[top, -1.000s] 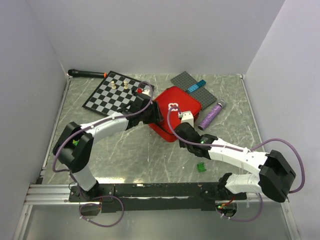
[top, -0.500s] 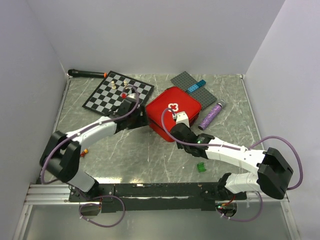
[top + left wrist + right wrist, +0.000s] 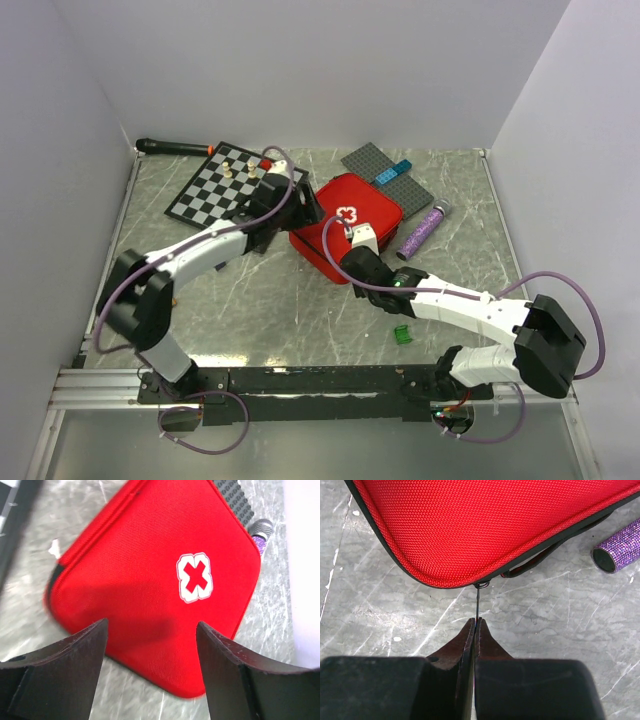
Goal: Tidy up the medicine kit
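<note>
The red medicine kit (image 3: 345, 225) lies closed mid-table, with its white cross badge (image 3: 195, 577) facing up. My left gripper (image 3: 300, 208) is open and hovers above the kit's left edge; in the left wrist view its fingers (image 3: 75, 650) frame the lid (image 3: 150, 565) without touching it. My right gripper (image 3: 345, 258) sits at the kit's near corner, shut on the thin zip pull (image 3: 477, 602) that hangs from the kit's rounded corner (image 3: 470, 530).
A black-and-white chessboard (image 3: 215, 190) with a few pieces lies at the back left, with a black marker (image 3: 170, 147) behind it. A grey baseplate (image 3: 375, 160) with blue bricks and a purple glitter tube (image 3: 422, 230) flank the kit on the right. A small green object (image 3: 402, 335) lies near the front.
My left gripper swung back left off the kit, then returned right over its left edge. The kit lid stayed flat and closed. My right gripper stays at the near corner.
</note>
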Motion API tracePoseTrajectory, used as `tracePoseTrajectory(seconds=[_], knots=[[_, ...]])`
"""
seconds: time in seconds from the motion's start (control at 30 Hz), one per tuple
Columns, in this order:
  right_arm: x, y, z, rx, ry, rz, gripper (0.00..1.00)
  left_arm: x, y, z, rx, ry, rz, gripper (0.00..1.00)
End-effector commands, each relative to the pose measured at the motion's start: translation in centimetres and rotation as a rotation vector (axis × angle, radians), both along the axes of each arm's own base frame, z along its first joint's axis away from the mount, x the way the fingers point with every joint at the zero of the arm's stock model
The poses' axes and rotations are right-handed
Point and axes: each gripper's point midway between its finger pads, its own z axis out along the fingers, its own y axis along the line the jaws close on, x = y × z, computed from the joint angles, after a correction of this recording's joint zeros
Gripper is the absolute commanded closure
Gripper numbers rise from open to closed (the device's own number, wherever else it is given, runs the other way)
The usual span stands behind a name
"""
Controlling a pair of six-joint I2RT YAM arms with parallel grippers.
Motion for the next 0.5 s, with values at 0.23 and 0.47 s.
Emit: tracePoseTrajectory(seconds=[0.23,0.47], knots=[[-0.2,1.2,0.4,0.018,0.014,0.033,1.00,-0.9,-0.3,-8.6,0.129,0.157,-0.014,0.30],[-0.6,2.2,0.1,0.010,0.025,0.060,1.00,-4.3,4.2,-13.5,0.338,0.286,0.013,0.39]])
